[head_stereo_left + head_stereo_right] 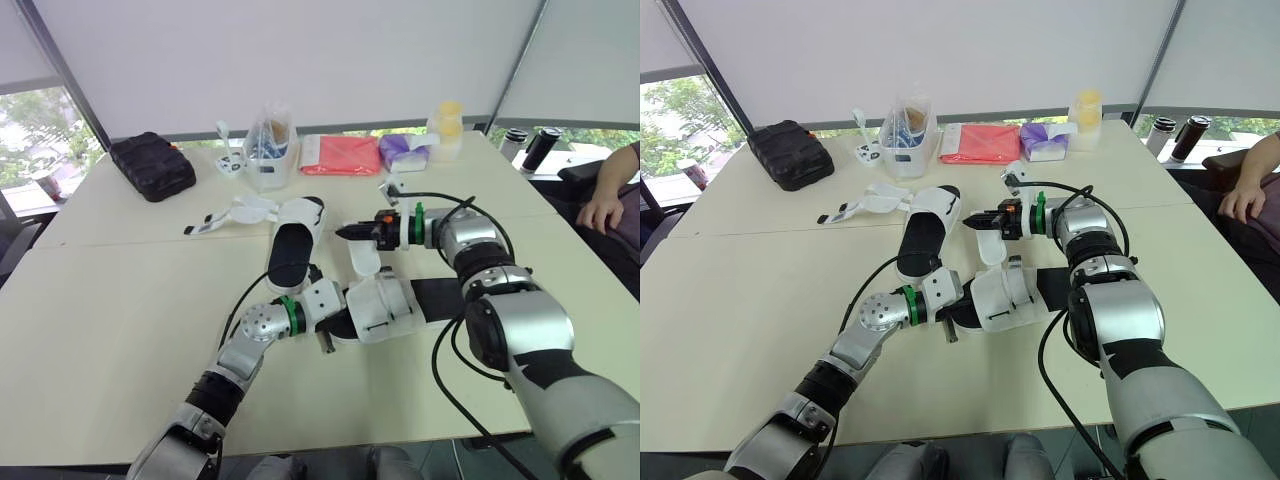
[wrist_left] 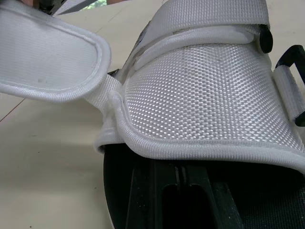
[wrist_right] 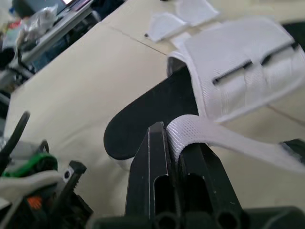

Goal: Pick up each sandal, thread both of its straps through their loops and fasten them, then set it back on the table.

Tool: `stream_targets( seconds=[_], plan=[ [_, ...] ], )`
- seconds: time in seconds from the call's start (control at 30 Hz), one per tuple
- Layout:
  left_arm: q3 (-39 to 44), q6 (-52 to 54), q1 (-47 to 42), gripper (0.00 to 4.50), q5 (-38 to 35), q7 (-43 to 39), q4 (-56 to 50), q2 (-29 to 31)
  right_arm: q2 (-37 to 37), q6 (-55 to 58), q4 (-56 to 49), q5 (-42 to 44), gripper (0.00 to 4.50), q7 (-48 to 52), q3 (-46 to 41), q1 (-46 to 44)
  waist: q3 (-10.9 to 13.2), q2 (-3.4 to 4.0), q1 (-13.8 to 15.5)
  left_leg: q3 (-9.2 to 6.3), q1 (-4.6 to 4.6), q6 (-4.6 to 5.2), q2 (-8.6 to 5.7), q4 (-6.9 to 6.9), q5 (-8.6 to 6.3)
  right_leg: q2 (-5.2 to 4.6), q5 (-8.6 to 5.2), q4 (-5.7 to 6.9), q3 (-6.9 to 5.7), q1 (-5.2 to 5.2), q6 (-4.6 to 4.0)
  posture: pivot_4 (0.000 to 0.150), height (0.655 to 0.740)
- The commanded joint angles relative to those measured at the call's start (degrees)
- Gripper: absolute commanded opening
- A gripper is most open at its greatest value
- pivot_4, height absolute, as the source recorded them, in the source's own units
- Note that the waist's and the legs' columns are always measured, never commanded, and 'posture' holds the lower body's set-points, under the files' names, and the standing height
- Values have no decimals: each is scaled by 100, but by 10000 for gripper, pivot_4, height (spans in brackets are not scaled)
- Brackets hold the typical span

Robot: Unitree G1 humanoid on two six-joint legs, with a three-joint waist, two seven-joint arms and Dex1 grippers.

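The near sandal (image 1: 385, 308), black-soled with white woven straps, lies on the table (image 1: 120, 330) in front of me. My left gripper (image 1: 330, 328) is shut on the sole at one end of it; in the left wrist view the white upper (image 2: 205, 95) looms just beyond the fingers. My right gripper (image 1: 343, 232) is shut partway along this sandal's loose white strap (image 1: 363, 258) and holds it pulled up and away, the strap (image 3: 190, 131) pinched between the black fingers. The second sandal (image 1: 292, 245) lies farther back, its straps (image 1: 235, 213) spread open to the left.
Along the far edge stand a black case (image 1: 152, 164), a clear container (image 1: 270, 145), a red pouch (image 1: 340, 155), a purple pack (image 1: 405, 150) and a yellow bottle (image 1: 446, 128). Two dark tumblers (image 1: 540, 148) and a person's hand (image 1: 603, 208) are at the right.
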Motion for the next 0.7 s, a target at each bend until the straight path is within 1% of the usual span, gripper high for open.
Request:
stream_targets(
  seconds=[0.03, 0.07, 0.1, 0.17, 0.2, 0.23, 0.27, 0.3, 0.33, 0.4, 0.47, 0.67, 0.7],
  plan=[
    [-213, 164, 110, 0, 204, -61, 260, -33, -487, -4112, -2493, -577, 275, 208, 801, 1309, 0, 0, 25, -3, -3, 0, 0, 5, 0, 0, -1, 1, -3, -1, 1, 1500, 7400],
    [-214, 162, 107, 0, 204, -72, 267, -32, -674, -5308, -2963, -761, 275, 154, 1014, 1701, 0, -1, 39, -3, -7, 1, -4, 3, 0, -2, -3, -2, -5, -1, 4, 1500, 7400],
    [-212, 161, 107, 0, 202, -83, 272, -29, -914, -6417, -3170, -1089, 275, -119, 1151, 1967, 0, -1, 3, 1, -6, 6, -5, 2, -3, -4, -9, -7, -4, 2, 14, 1500, 7400],
    [-204, 173, 114, 0, 184, -105, 273, -27, -1241, -8298, -3219, -1842, 275, -758, 1178, 2206, 0, -1, -27, 19, 2, 8, -9, 3, -5, -9, -12, -2, 3, 0, 19, 1500, 7400],
    [-199, 179, 116, 0, 174, -114, 275, -29, -1339, -8897, -3144, -2146, 275, -1047, 1161, 2230, 0, -2, -36, 27, 12, 8, -21, 3, -5, -12, -11, -1, 5, 4, 20, 1500, 7400],
    [-188, 193, 119, 0, 159, -124, 278, -30, -1354, -9550, -3044, -2558, 275, -1293, 951, 2230, 1, -5, -29, 29, 22, 7, -21, 2, -4, -12, -11, 2, 6, 11, 20, 1500, 7400],
    [-180, 205, 116, 0, 144, -138, 290, -34, -1415, -9837, -2912, -2791, 275, -1579, 845, 2282, 5, -11, -18, 28, 54, 5, -20, -6, -3, -9, -11, 1, 6, 38, 19, 1500, 7400],
    [-179, 208, 106, 0, 139, -148, 308, -41, -1456, -10016, -2806, -3138, 275, -1871, 689, 2304, 5, -11, -12, 28, 86, 5, -17, -15, -3, -4, -12, 0, 6, 68, 19, 1500, 7400],
    [-183, 205, 91, 0, 135, -174, 333, -49, -1494, -10039, -2683, -3376, 275, -2155, 620, 2296, 5, -11, -5, 22, 98, 11, -15, -18, -6, 0, -15, 0, 6, 80, 19, 1500, 7400],
    [-203, 180, 54, 0, 147, -224, 377, -67, -1512, -9875, -2606, -3950, 275, -2794, 479, 2185, 5, -11, -7, 20, 98, 18, -12, -18, -10, 3, -15, 2, 6, 77, 18, 1500, 7400],
    [-216, 159, 25, 0, 161, -255, 415, -83, -1529, -9697, -2631, -4445, 275, -3428, 425, 2082, 4, -10, -6, 22, 95, 5, -12, -18, -2, 3, -15, 2, 9, 74, 16, 1500, 7400],
    [-219, 146, 11, 0, 172, -280, 430, -104, -1876, -9167, -2698, -5507, 275, -5248, 546, 1890, 4, -10, -16, 24, 93, 3, -13, -19, -2, 4, -14, 4, 14, 69, 15, 1500, 7400],
    [-210, 151, 16, 0, 168, -282, 428, -100, -1981, -9127, -2665, -5583, 3316, -5520, 560, 1855, 4, -10, -22, 25, 92, 3, -13, -20, -2, 4, -14, 4, 15, 66, 15, 1500, 7400]
  ],
)
